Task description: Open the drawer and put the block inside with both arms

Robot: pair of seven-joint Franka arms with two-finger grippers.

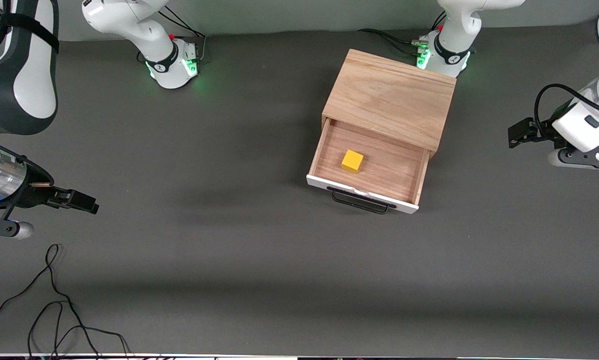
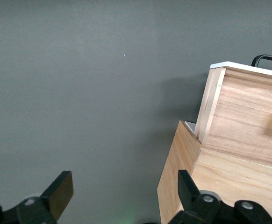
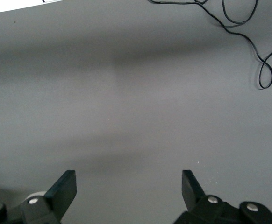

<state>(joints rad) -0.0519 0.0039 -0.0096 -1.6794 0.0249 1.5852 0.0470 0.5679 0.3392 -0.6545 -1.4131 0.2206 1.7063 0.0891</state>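
Resting flat on the floor of the shallow light-wood drawer [image 1: 369, 167], the small yellow cube-shaped block [image 1: 352, 161] sat nearer the drawer's right-arm side wall, clear of all walls. Drawer pulled well out of the light oak box cabinet [image 1: 392, 97], white front panel and black bar handle [image 1: 360, 201] facing the front camera. Cabinet stood toward the table's robot-side edge, by the left arm's base.

Block looked rigid, light, smooth-faced, sharp-edged; probably best pinched across two parallel side faces, from above. Drawer likely stiff; the handle is the place to grip.

Left gripper [image 2: 122, 196] waited over the table off the cabinet's left-arm side, fingers apart, empty. Right gripper [image 3: 126, 193] hung over bare grey table at the right arm's end, fingers wide apart, empty.
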